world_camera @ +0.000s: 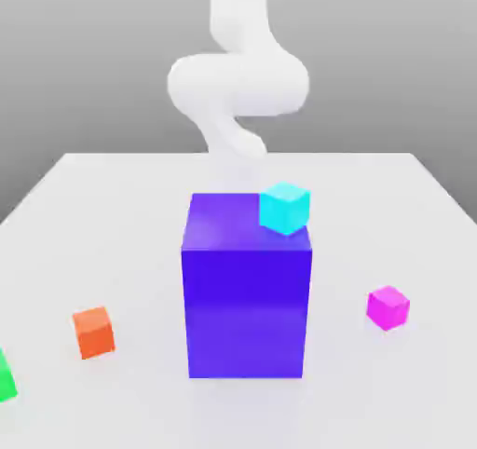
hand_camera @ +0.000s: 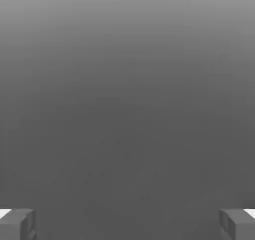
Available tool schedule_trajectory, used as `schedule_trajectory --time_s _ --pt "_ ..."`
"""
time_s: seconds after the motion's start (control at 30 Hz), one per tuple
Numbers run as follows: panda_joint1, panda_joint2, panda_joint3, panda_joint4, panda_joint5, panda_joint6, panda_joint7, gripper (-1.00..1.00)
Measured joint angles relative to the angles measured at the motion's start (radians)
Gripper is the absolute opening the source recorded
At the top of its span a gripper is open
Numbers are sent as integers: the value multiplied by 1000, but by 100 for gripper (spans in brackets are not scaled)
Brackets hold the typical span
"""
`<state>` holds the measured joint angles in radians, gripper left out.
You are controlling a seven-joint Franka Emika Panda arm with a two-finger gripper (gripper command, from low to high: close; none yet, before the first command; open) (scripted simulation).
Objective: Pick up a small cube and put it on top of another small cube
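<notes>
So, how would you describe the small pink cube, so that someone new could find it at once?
Start at the big purple block in the middle of the white table. On the exterior view's right of it, alone on the table, sits the pink cube. It is magenta; the cyan cube rests on the block, and the orange cube lies opposite.

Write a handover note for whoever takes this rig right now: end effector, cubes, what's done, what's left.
End effector: open, holding nothing; its two fingers stand wide apart in the hand view.
Arm: behind the big purple block, away from the small cubes.
Pink cube: on the table, at the exterior view's right of the purple block, untouched.
Cyan cube: on top of the purple block, at its right edge in the exterior view.
Orange cube and green cube: on the table at the exterior view's left.
Done: nothing yet.
Left: grasp the pink cube, lift it, set it on another small cube.
</notes>
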<state>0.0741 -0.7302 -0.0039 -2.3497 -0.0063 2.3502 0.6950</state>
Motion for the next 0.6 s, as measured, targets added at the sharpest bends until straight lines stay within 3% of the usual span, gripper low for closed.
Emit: schedule_trajectory --time_s 0.6 --pt "464 503 30 -358 15 361 -802 0"
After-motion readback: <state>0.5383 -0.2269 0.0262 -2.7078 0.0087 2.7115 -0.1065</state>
